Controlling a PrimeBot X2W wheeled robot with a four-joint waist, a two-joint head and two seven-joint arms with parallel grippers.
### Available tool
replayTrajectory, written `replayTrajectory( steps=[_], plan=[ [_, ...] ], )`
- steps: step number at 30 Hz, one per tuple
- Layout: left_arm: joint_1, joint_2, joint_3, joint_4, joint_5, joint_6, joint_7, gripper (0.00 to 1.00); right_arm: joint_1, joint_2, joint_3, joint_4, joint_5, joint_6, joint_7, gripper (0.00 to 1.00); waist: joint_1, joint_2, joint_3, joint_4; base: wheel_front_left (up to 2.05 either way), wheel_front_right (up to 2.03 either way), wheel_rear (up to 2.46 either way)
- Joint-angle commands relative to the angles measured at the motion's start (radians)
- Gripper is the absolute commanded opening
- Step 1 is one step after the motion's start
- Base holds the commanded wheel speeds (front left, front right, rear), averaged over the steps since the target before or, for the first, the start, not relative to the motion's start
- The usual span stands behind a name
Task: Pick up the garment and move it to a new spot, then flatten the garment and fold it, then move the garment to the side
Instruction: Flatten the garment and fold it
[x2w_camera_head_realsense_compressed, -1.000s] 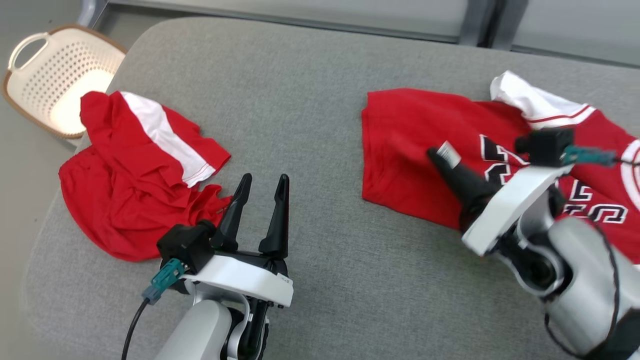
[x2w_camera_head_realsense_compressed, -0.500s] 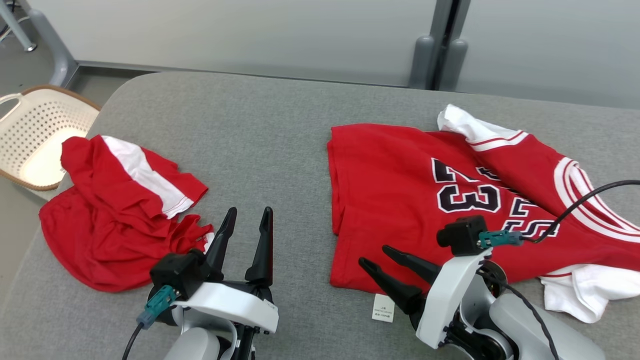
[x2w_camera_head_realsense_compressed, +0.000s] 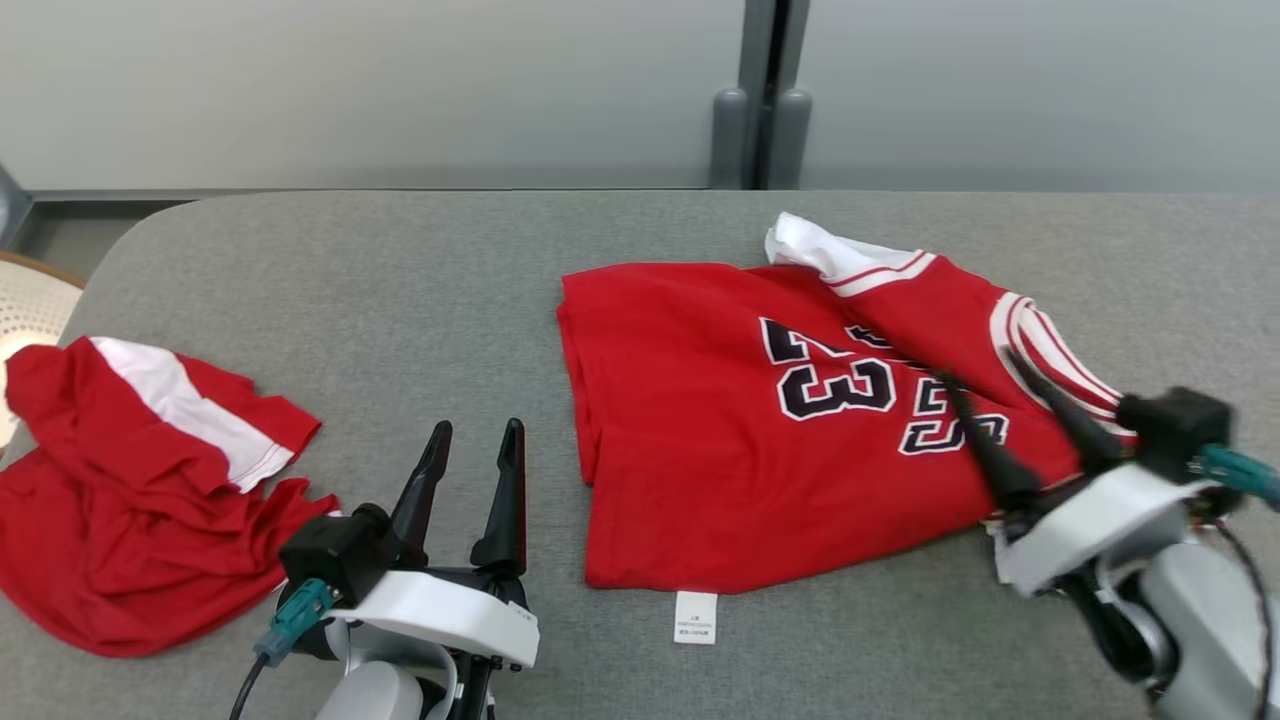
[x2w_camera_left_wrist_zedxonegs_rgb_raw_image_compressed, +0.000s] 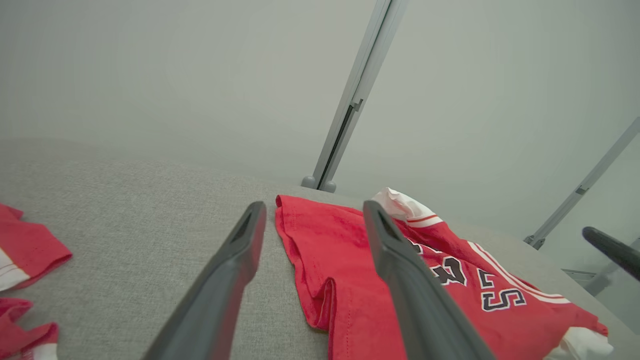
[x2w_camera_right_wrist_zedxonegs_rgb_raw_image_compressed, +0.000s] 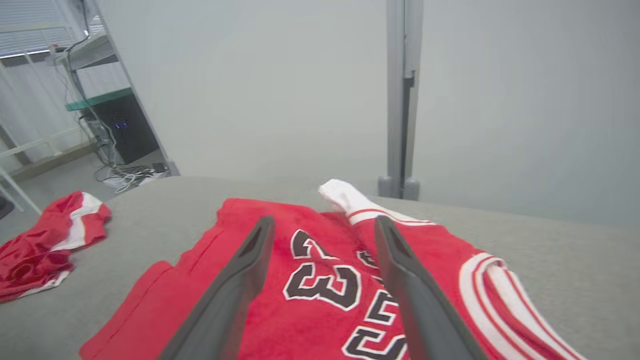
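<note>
Grey padded table (x2w_camera_head_realsense_compressed: 400, 280). The red 23 jersey (x2w_camera_head_realsense_compressed: 700, 420) lies on it mid-right, mostly flat, with its right side bunched and a white sleeve poking out at the far edge. A second red garment (x2w_camera_head_realsense_compressed: 120, 520) is crumpled far left, well apart. The right gripper (x2w_camera_head_realsense_compressed: 980, 368) hovers over the jersey's striped right side, fingers spread wide, nothing held. The left gripper (x2w_camera_head_realsense_compressed: 477, 428) is also wide and empty, over bare table. Probably flattening now: pinch the bunched right edge low and pull outward without dragging the whole shirt. A white tag (x2w_camera_head_realsense_compressed: 695, 615) sticks out at the near hem.

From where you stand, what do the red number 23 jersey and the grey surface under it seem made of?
Jersey: soft matte knit cloth, perhaps cotton or polyester; it lies limp with folds and creases. Grey surface: matte woven fabric, likely upholstery; a fine weave grain shows.
</note>
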Motion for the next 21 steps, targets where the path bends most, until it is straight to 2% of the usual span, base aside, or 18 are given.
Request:
replayTrajectory(
  steps=[1,6,9,14,21],
  plan=[
    [0.012,0.004,0.006,-0.003,0.003,-0.005,0.0,1.0,0.042,-0.001,-0.084,0.026,-0.082,0.0,-0.057,1.0,0.0,0.0,-0.002,-0.024,0.0,0.0,0.0],
    [0.018,0.004,0.01,-0.002,0.005,-0.008,0.0,1.0,0.175,0.081,-0.35,0.015,-0.25,0.0,-0.113,1.0,0.0,0.0,0.002,-0.059,0.0,0.0,0.0],
    [0.014,0.004,0.012,0.0,0.009,-0.007,0.0,1.0,0.253,0.15,-0.448,-0.013,-0.355,0.0,-0.118,1.0,0.0,0.0,0.011,-0.072,0.0,0.0,0.0],
    [-0.006,0.004,0.009,0.008,0.013,-0.013,0.0,1.0,0.315,0.228,-0.524,-0.062,-0.478,0.0,-0.11,1.0,0.0,0.0,0.022,-0.082,0.0,0.0,0.0],
    [-0.015,0.004,-0.005,0.013,0.004,-0.015,0.0,1.0,0.32,0.263,-0.582,-0.029,-0.585,0.0,-0.028,1.0,0.0,0.0,0.037,-0.075,0.0,0.0,0.0]
  ],
)
